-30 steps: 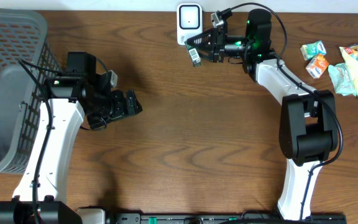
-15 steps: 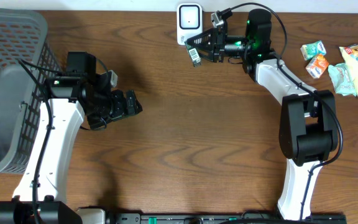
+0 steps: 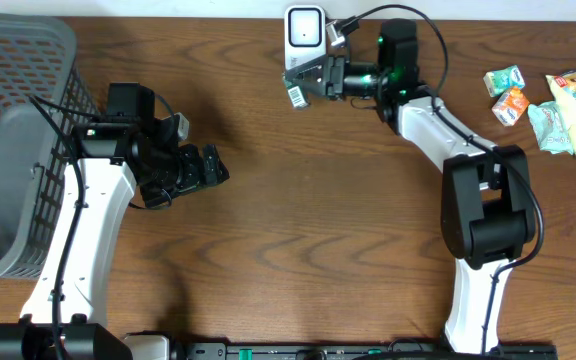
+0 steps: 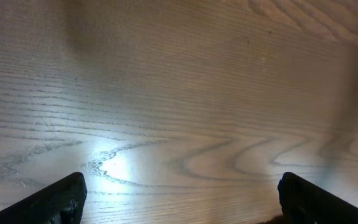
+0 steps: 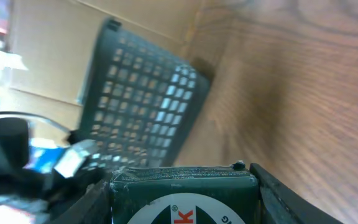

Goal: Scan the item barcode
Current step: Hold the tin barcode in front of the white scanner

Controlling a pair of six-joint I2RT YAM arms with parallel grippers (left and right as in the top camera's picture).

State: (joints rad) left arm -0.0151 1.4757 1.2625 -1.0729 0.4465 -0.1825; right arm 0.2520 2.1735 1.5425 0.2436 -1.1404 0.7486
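Note:
The item is a dark green packet with a white barcode label at its near end, held in the air just below the white scanner at the table's back edge. My right gripper is shut on the packet. In the right wrist view the packet fills the space between both fingers, and a round white logo shows on its face. My left gripper hovers open over bare wood at the left. In its wrist view, the left gripper has only table between its fingertips.
A grey mesh basket stands at the far left, and it shows as a dark grid in the right wrist view. Several snack packets lie at the far right. Brown wooden table stretches between the arms.
My right gripper has swung left with the green packet, which still sits just below the scanner. The left arm has not moved.

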